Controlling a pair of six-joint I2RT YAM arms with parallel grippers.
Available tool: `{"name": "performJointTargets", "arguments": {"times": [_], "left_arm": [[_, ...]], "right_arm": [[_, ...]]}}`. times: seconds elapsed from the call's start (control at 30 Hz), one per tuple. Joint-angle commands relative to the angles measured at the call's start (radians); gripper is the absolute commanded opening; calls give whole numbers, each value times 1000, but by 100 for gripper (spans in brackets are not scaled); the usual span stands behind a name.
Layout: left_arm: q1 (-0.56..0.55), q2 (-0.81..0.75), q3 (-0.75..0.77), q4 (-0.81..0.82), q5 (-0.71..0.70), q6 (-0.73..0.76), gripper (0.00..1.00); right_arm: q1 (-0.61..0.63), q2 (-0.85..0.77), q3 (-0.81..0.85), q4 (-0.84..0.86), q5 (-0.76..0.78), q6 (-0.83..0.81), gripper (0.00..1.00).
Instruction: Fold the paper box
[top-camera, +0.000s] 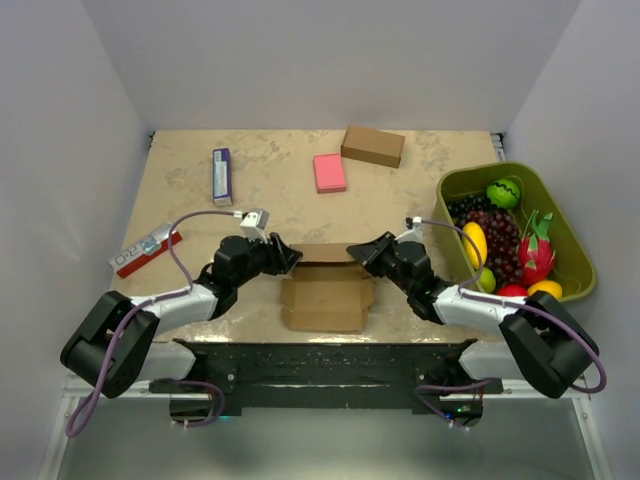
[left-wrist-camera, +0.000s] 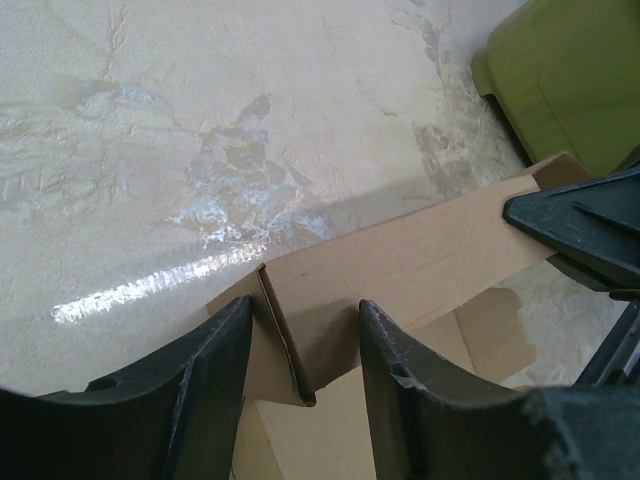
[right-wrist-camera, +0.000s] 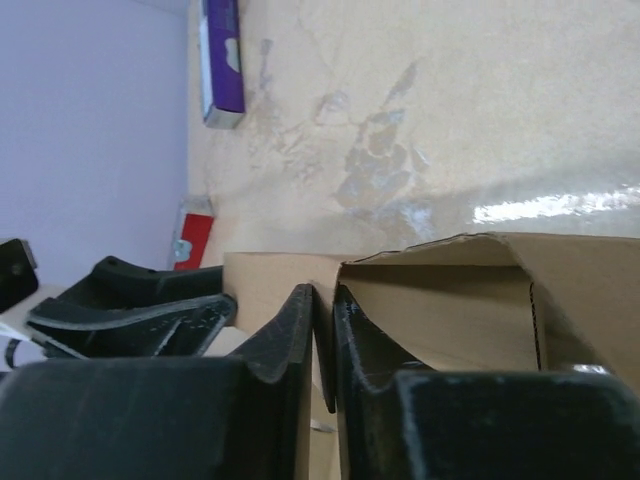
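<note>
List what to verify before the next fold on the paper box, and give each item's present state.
1. Right fingers pinched on the paper box at its raised rear panel: ok.
2. Left fingers gripping the same panel: not ok; they straddle its corner, open.
3. The two arms' fingers apart, one at each end of the panel: ok.
4. Pink block and other brown box well away from the fold, further back: ok.
5. Creases under the panel lined up: cannot tell.
</note>
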Motion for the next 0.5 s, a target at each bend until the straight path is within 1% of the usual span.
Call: {"name": "performJointTargets", "arguments": {"times": [0.0, 0.03, 0.07, 0.1, 0.17, 0.2, 0.27, 0.3, 0.33, 0.47], "left_arm": [[0, -30, -4, 23, 5, -16, 51], [2, -30, -4, 22, 3, -16, 51], [0, -30, -4, 22, 0, -11, 51], [2, -28, -2, 19, -9, -11, 51], [0, -27, -1, 17, -20, -7, 51], [2, -22, 1, 14, -27, -5, 51], [2, -19, 9, 11, -32, 4, 50], [2, -14, 10, 8, -36, 7, 50], [0, -11, 16, 4, -36, 7, 50], [2, -13, 18, 0, -41, 12, 50]], "right_arm": [[-1, 12, -4, 66, 10, -15, 8], [1, 14, -4, 69, 8, -20, 8], [1, 14, -1, 71, 6, -26, 11], [-1, 12, -1, 63, 5, -35, 16], [-1, -8, 6, 39, 11, -80, 27], [1, -23, 9, -2, 16, -98, 43], [1, -86, 9, -50, 42, -158, 54], [-1, -110, 11, -117, 57, -179, 59], [-1, -168, 13, -156, 87, -211, 60], [1, -294, 17, -332, 125, -273, 61]]}}
